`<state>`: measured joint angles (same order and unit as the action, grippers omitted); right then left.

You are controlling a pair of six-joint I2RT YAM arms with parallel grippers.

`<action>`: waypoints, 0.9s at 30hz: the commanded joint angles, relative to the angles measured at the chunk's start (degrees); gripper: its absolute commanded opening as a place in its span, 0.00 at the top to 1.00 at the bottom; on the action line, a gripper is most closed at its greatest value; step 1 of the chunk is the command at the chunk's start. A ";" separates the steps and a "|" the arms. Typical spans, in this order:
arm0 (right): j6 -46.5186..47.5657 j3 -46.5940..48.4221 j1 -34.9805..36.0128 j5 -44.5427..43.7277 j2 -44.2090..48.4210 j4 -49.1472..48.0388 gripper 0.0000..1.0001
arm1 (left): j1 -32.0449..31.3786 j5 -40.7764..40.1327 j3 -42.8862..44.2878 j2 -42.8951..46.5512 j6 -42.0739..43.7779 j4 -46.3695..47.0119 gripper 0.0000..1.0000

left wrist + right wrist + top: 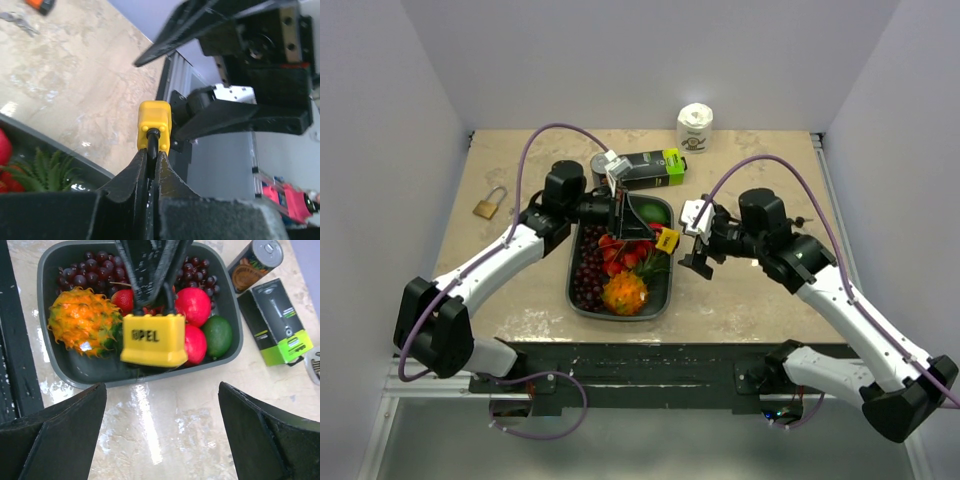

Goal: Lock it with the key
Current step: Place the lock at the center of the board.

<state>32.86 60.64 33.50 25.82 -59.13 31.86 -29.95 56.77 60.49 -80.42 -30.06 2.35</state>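
the key has a blocky, glossy yellow plastic head; the brass padlock lies well apart on the left of the mottled beige tabletop. the left gripper, stretched over the dark fruit tray, pinches the key's dark stem. the right gripper faces it, jaws spread wide. pale walls surround.

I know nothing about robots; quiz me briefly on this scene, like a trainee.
1. True or false: the right pincer is clamped on the padlock.
2. Which pincer holds the yellow key? A) left B) right C) neither
3. Fill in: the grey tray holds ____.
Key: 1 false, it is open, and the padlock lies apart on the table; 2 A, the left pincer; 3 fruit.
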 commanded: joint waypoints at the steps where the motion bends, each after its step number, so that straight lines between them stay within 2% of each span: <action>1: 2.91 -0.09 0.60 -2.71 1.30 -1.53 0.04 | 1.13 -4.91 2.44 0.53 -2.71 2.04 1.00; 7: 1.51 1.93 0.60 -1.92 -1.77 -4.25 0.03 | 0.51 -10.10 4.02 -0.26 -5.18 -0.32 1.00; 10: 1.32 1.94 0.61 -2.18 -2.74 -9.42 0.02 | -0.27 -10.98 4.72 -0.52 -5.09 -0.76 1.00; 16: 7.02 -1.66 0.52 3.87 -1.43 -17.68 0.02 | -1.68 -11.51 6.66 -0.88 -3.07 -2.17 1.00; 19: 7.74 -5.62 0.61 5.29 -0.46 -23.92 0.04 | -2.04 -12.30 7.18 -0.88 -2.02 -2.26 1.00; 26: 10.82 -7.64 0.78 2.66 -1.34 -26.49 0.11 | -2.13 -13.53 8.33 -0.61 -0.35 -5.42 1.00; 27: 10.82 -8.25 0.78 1.87 -1.25 -26.93 0.15 | -2.13 -13.79 8.33 -0.44 -0.26 -5.51 1.00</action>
<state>41.01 54.02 33.82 29.30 -60.99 11.27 -31.92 43.55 65.43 -81.87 -31.77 -4.40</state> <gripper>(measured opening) 0.892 0.071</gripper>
